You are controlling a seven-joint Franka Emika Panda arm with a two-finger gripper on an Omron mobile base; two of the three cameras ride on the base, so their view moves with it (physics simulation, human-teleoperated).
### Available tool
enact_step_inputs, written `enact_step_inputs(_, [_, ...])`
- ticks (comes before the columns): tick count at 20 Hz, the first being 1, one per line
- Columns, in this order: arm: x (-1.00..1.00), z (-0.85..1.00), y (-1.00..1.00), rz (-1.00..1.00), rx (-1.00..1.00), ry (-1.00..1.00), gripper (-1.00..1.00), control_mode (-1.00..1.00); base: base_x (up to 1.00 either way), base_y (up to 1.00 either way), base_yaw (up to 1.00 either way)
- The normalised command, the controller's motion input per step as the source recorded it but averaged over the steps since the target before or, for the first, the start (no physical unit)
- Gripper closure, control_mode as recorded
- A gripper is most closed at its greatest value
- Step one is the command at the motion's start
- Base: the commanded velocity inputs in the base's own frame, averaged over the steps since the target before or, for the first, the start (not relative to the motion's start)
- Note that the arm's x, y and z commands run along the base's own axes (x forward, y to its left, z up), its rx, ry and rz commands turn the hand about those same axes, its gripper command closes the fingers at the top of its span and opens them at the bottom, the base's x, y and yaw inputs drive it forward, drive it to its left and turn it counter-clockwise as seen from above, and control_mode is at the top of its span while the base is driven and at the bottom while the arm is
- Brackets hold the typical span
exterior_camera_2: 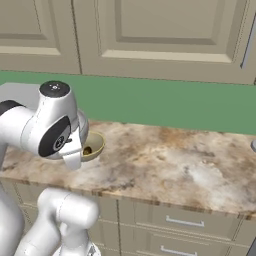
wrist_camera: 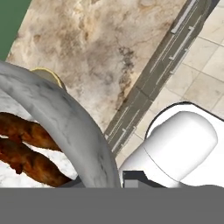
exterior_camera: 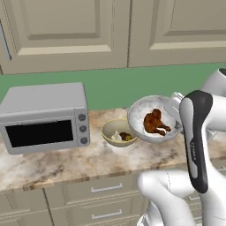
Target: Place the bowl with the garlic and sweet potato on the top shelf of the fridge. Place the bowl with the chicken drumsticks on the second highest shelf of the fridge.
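Cream cabinets (exterior_camera: 66, 35) and a green wall (exterior_camera: 114, 86) back a marbled tabletop (exterior_camera: 66, 161), where a grey toaster oven (exterior_camera: 44, 117) stands at the left. The robot's end effector (exterior_camera: 175, 106) is pinched shut on the rim of the white bowl (exterior_camera: 152, 120), which hangs tilted above the tabletop with its opening toward the left base camera. The drumsticks (exterior_camera: 155, 122) lie inside, reddish brown against the pale lining; the hand view shows them close under the thick grey rim. The tan bowl (exterior_camera: 118, 132) rests on the tabletop at about eight o'clock from the white one, just beside it, holding the garlic (exterior_camera: 116, 137) and the sweet potato (exterior_camera: 126, 137).

The step in hand appears to be carrying the white bowl off toward the fridge's second shelf. Done well, the wrist would level the bowl first, since the tilt could let the drumsticks slide out, and the lift should pass clear of the tan bowl below before the base turns.
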Motion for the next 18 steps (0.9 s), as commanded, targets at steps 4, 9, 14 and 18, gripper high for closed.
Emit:
enact_step_inputs(4, [0.00,0.00,0.00,0.00,0.00,0.00,1.00,1.00,-0.68,0.14,0.11])
enact_step_inputs(9, [0.00,0.00,0.00,0.00,0.00,0.00,1.00,1.00,-0.59,0.51,0.22])
enact_step_inputs(14, [0.00,0.00,0.00,0.00,0.00,0.00,1.00,1.00,-0.24,0.88,0.28])
enact_step_inputs(18, [0.00,0.00,0.00,0.00,0.00,0.00,1.00,1.00,-0.19,0.91,0.31])
